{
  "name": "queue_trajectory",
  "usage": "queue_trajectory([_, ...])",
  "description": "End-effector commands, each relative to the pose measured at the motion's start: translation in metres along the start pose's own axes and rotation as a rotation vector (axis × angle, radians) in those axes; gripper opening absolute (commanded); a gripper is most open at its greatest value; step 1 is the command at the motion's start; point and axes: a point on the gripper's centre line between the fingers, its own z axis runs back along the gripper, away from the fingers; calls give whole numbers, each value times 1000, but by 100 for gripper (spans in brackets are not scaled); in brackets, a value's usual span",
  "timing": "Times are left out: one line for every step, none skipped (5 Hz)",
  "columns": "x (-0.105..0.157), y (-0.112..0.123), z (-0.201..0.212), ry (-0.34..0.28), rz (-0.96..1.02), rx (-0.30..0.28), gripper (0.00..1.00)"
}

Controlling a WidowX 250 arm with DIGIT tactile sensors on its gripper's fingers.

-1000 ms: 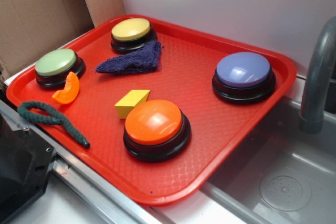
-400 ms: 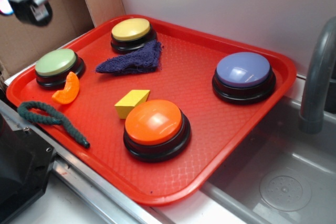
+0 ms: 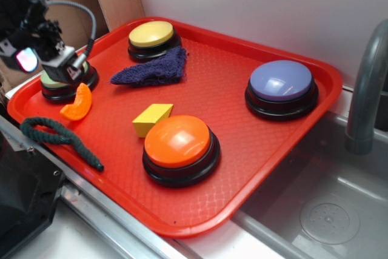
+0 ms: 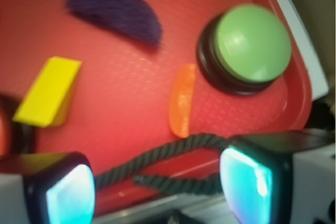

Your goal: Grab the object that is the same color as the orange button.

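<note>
The object, a small glossy orange wedge (image 3: 77, 103) (image 4: 182, 99), lies on the red tray (image 3: 242, 168) just in front of the green button (image 3: 59, 91) (image 4: 252, 43). The orange button (image 3: 177, 142) stands near the tray's front middle; only a sliver of it shows at the left edge of the wrist view. My gripper (image 3: 45, 62) (image 4: 157, 187) hangs open above the green button, up and to the left of the wedge. Nothing is between its glowing pads (image 4: 71, 198).
A dark green rope (image 3: 57, 134) (image 4: 173, 153) lies along the tray's left front rim. A yellow block (image 3: 151, 118), a purple cloth (image 3: 151, 70), a yellow button (image 3: 151, 33) and a purple button (image 3: 281, 81) share the tray. A sink (image 3: 327, 210) with a faucet (image 3: 367, 89) lies to the right.
My gripper has come in from the top left corner and dropped toward the green button. Nothing on the tray has moved.
</note>
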Motion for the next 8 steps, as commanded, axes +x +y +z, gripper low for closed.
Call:
queue_trajectory([17, 10, -44, -78, 102, 41, 100])
queue_trajectory([18, 11, -62, -55, 87, 3, 100])
queue_trajectory([19, 11, -74, -60, 80, -7, 100])
queue_trajectory([19, 13, -81, -47, 120, -22, 0])
queue_trajectory([18, 11, -83, -48, 117, -8, 0])
queue_trajectory([19, 11, -84, -45, 130, 1, 0])
queue_trajectory([22, 6, -74, -48, 129, 20, 0])
queue_trajectory([30, -12, -50, 10, 80, 7, 0])
